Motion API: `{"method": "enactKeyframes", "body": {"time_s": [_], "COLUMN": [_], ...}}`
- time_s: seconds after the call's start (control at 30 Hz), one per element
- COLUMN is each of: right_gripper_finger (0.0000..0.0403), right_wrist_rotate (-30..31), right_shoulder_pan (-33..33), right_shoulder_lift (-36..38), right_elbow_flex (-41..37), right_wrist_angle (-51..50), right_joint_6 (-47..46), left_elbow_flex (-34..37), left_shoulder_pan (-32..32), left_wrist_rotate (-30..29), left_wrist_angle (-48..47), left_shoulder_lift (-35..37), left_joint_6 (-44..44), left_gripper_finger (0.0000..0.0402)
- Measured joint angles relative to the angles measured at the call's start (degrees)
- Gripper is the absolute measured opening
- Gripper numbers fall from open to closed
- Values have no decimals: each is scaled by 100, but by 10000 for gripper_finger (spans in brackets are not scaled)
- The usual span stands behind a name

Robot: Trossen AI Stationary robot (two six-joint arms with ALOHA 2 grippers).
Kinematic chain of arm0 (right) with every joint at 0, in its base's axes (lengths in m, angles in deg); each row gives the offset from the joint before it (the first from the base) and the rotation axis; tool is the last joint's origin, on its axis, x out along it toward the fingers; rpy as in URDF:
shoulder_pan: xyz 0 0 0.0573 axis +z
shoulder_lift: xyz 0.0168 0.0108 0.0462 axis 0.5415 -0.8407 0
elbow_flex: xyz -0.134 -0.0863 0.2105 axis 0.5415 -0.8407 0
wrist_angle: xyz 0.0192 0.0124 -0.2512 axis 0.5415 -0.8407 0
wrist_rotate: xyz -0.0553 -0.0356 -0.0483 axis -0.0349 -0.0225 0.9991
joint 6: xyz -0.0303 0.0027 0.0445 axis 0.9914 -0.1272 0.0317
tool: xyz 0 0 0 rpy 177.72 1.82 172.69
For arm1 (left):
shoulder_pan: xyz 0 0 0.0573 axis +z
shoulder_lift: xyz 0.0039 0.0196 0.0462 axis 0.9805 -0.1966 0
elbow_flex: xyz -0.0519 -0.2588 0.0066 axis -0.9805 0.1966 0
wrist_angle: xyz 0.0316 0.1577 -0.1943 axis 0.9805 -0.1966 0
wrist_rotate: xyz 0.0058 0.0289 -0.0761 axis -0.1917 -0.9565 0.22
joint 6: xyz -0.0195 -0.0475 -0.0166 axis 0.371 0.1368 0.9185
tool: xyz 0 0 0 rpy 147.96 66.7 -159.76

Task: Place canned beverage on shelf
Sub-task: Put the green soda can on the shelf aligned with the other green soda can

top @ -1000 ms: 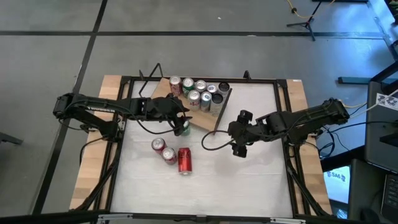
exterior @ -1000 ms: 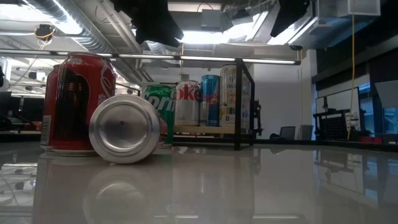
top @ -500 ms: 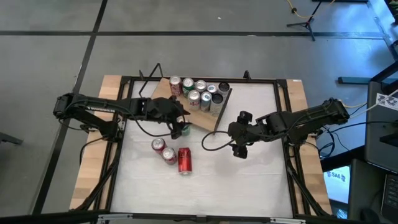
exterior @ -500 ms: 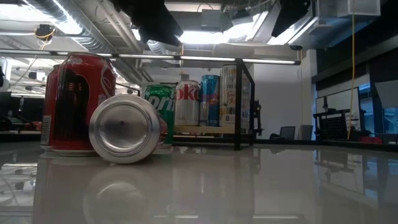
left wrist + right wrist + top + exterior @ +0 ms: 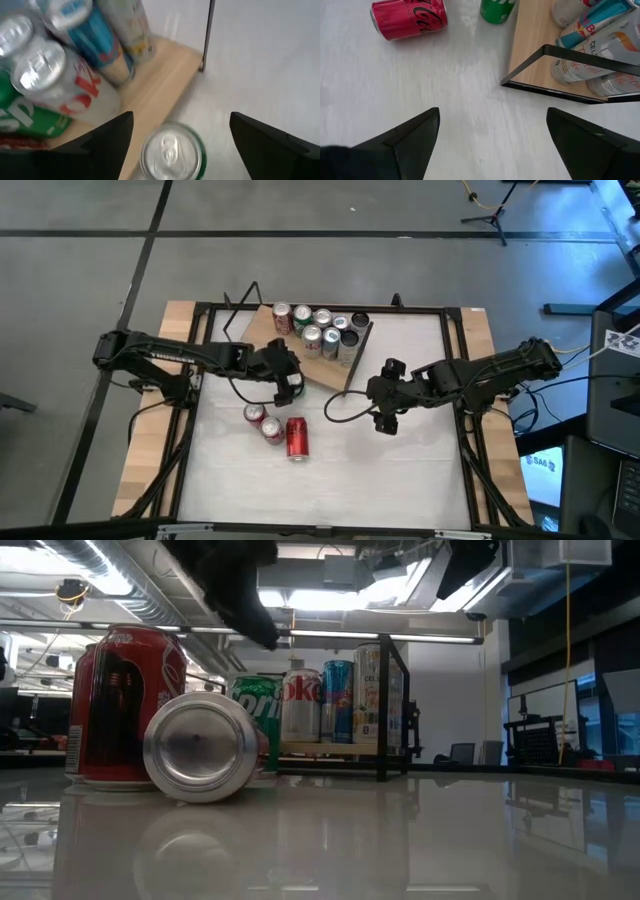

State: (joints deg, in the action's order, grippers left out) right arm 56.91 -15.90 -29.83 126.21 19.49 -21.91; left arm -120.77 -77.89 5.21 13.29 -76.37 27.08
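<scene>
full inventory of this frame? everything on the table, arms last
shelf: one, light-brown board with black wire frame, far middle of the table
shelf cans: about eight, mixed colours, upright on the shelf
green can: one, upright at the shelf's near edge
upright red cans: two, table centre-left
lying red can: one, beside those two
left pincer: open, over the green can
right pincer: open, above bare table, right of centre
</scene>
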Motion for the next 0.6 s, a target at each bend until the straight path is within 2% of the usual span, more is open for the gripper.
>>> {"method": "enactKeyframes", "body": {"time_s": [0.17,0.4,0.6], "right_gripper_finger": [360,360,360], "right_wrist_rotate": [0,0,0], "right_shoulder_pan": [0,-1,0], "right_shoulder_lift": [0,-2,-1], "right_elbow_flex": [2,2,2], "right_wrist_angle": [5,11,13], "right_joint_6": [1,-1,-1], "left_elbow_flex": [0,0,0], "left_shoulder_pan": [76,263,380], "left_wrist_rotate": [-189,-69,459], "left_wrist_angle": [-169,-331,-382], "left_shoulder_lift": [-245,-479,-600], "left_joint_6": [-52,-48,-52], "left_gripper_finger": [322,322,322]}}
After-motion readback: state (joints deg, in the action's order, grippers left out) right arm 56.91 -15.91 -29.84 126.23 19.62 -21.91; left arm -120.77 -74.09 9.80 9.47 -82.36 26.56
